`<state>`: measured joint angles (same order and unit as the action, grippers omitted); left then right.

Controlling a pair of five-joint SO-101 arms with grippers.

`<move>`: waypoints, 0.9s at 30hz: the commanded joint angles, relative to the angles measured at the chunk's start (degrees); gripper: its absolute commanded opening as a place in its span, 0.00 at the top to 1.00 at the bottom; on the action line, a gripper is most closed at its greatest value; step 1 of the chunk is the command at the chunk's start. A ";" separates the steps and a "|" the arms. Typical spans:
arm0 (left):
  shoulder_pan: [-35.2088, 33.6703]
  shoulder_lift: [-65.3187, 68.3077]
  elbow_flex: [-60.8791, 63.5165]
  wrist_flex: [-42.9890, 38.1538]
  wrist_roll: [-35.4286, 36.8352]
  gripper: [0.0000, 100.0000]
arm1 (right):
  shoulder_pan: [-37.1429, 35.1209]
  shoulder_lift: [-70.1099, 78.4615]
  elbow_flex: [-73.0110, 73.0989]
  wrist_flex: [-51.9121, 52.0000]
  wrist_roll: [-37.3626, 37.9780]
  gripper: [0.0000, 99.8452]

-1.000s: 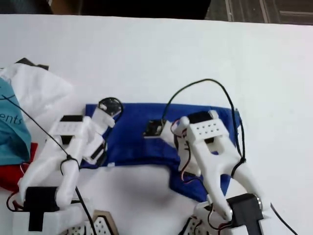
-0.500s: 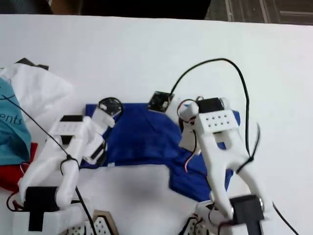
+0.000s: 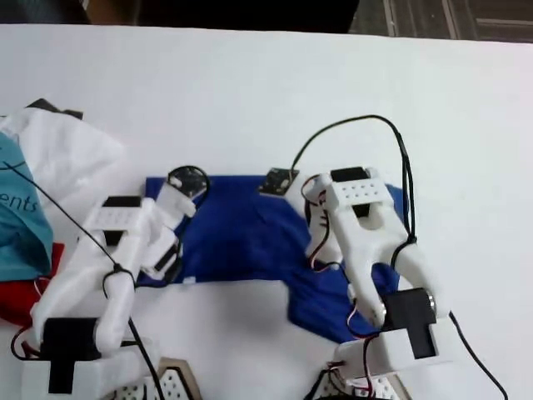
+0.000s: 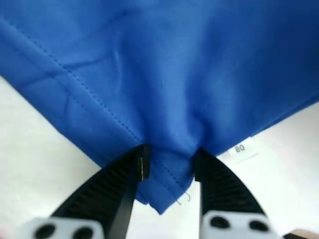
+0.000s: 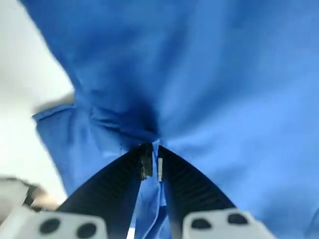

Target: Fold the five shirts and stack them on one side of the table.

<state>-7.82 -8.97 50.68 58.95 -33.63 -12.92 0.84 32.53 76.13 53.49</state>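
Observation:
A blue shirt (image 3: 241, 233) lies spread across the middle of the white table (image 3: 250, 92), with a flap hanging toward the near edge on its right. My left gripper (image 3: 171, 260) is at the shirt's near left corner. In the left wrist view, my left gripper (image 4: 169, 167) is partly open over the bunched hem of the blue shirt (image 4: 164, 74). My right gripper (image 3: 319, 250) sits over the shirt's right part. In the right wrist view, my right gripper (image 5: 152, 162) is shut on a puckered fold of blue shirt (image 5: 209, 74).
At the table's left edge is a pile of other shirts: white (image 3: 58, 154), teal (image 3: 21, 217), red (image 3: 21, 296) and a black bit (image 3: 50, 108). A small white label (image 4: 241, 148) lies beside the blue hem. Black cables arc over the right arm.
The right arm swung away from me over the shirt, then drew back a little and lowered onto its right part. The left arm and the shirt's left corner have not moved.

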 commanded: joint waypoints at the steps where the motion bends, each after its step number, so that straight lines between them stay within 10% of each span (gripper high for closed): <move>1: -0.44 -0.09 -0.04 -3.69 0.00 0.84 | 0.04 -0.04 0.97 4.70 4.13 0.97; 16: -0.44 -0.09 -0.04 -3.69 0.00 0.84 | 3.47 -32.66 15.65 0.13 8.00 0.97; 27: -0.44 -0.09 -0.04 -3.69 0.00 0.84 | 0.31 -17.01 15.30 -12.53 0.18 0.91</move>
<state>-7.82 -8.97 50.68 58.95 -33.63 -11.52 -20.88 48.44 65.67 53.93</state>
